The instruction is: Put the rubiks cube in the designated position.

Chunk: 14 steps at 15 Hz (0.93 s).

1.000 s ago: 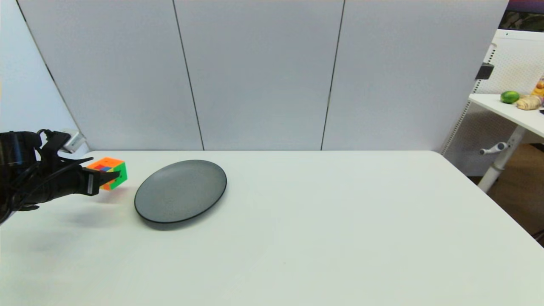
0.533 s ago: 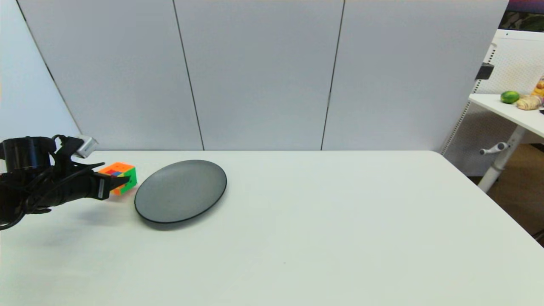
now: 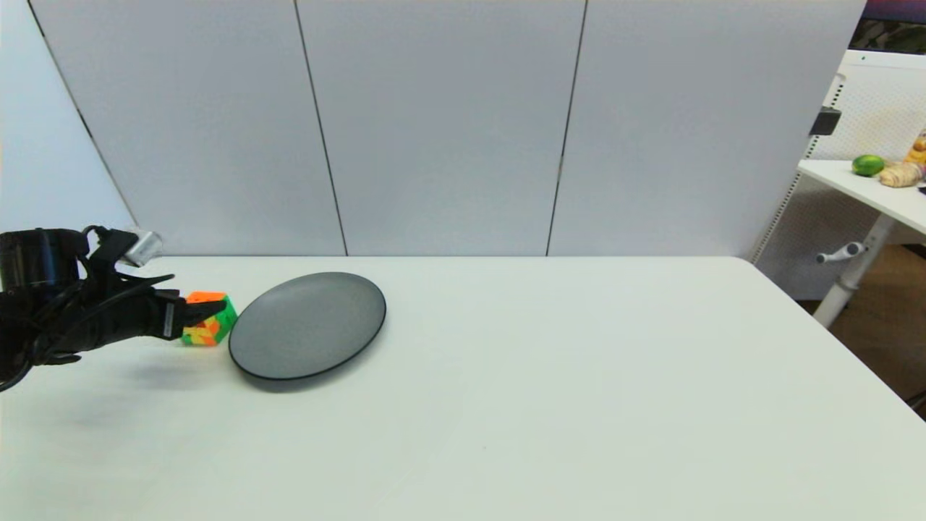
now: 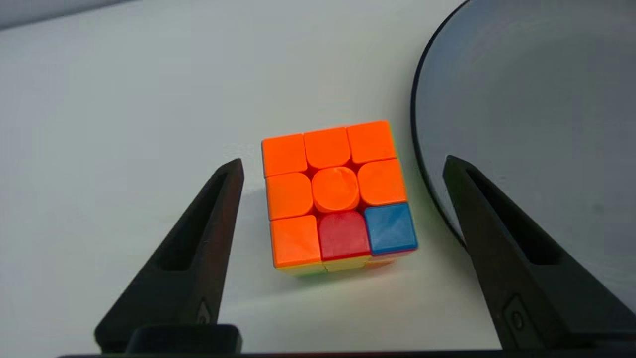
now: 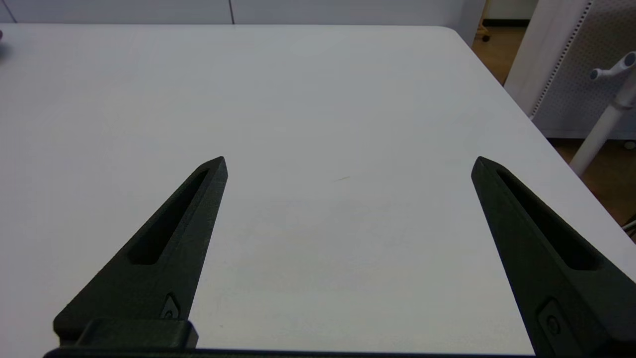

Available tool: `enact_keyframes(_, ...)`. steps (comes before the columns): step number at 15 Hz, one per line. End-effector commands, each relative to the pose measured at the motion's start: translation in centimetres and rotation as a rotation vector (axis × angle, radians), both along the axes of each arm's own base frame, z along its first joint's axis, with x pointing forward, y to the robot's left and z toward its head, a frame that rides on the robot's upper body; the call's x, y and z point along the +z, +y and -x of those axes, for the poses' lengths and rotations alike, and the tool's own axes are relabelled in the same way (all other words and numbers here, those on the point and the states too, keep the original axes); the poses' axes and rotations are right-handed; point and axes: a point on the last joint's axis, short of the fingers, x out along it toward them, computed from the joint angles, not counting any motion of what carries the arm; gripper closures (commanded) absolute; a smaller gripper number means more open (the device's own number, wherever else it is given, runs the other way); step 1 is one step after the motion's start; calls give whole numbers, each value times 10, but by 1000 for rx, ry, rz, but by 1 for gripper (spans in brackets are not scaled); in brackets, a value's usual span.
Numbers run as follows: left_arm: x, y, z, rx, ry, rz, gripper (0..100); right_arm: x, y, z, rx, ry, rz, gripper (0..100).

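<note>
The rubiks cube (image 3: 209,329) rests on the white table just left of the grey plate (image 3: 307,325), close to its rim but apart from it. In the left wrist view the rubiks cube (image 4: 338,196) shows a mostly orange top face with one red and one blue square. My left gripper (image 3: 210,310) hovers over it, open. The left gripper (image 4: 343,160) has a finger on each side of the cube with a gap to both, and one finger hangs over the plate (image 4: 526,99). My right gripper (image 5: 349,159) is open and empty above bare table, out of the head view.
Grey wall panels (image 3: 434,123) stand behind the table's far edge. A side table (image 3: 861,189) at the far right carries a lime (image 3: 867,165) and a ginger root (image 3: 899,174). The white table's right edge (image 3: 832,340) drops to the floor.
The left gripper carried the cube to the right toward the plate, then opened. The cube has dropped from the fingers onto the table beside the plate's left rim.
</note>
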Motion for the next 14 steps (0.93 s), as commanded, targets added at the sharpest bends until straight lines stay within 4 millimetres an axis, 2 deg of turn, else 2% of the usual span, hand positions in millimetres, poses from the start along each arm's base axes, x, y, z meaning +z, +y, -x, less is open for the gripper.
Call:
enact_keyframes(1,64,-24,57,-26,-66,-21,0,0,0,0,0,1,0,0)
enact_keyframes(3,86,-47,99,-72,-88,-27,0,0,0,0,0,1,0,0)
enact_keyframes(4,91,-58,124,-95,-109,-29,0,0,0,0,0,1,0,0)
enact_keyframes(5,93,-68,157,-111,-160,-40,0,0,0,0,0,1,0,0)
enact_keyframes(6,92,-74,178,-100,-195,-48,0,0,0,0,0,1,0,0)
enact_keyframes(7,83,-83,209,-66,-237,-56,0,0,0,0,0,1,0,0)
enact_keyframes(10,50,-89,274,-43,-389,-60,0,0,0,0,2,1,0,0)
enact_keyframes(13,5,-88,317,96,-526,-51,0,0,0,0,0,1,0,0)
enact_keyframes(14,-13,-87,323,158,-547,-44,0,0,0,0,0,1,0,0)
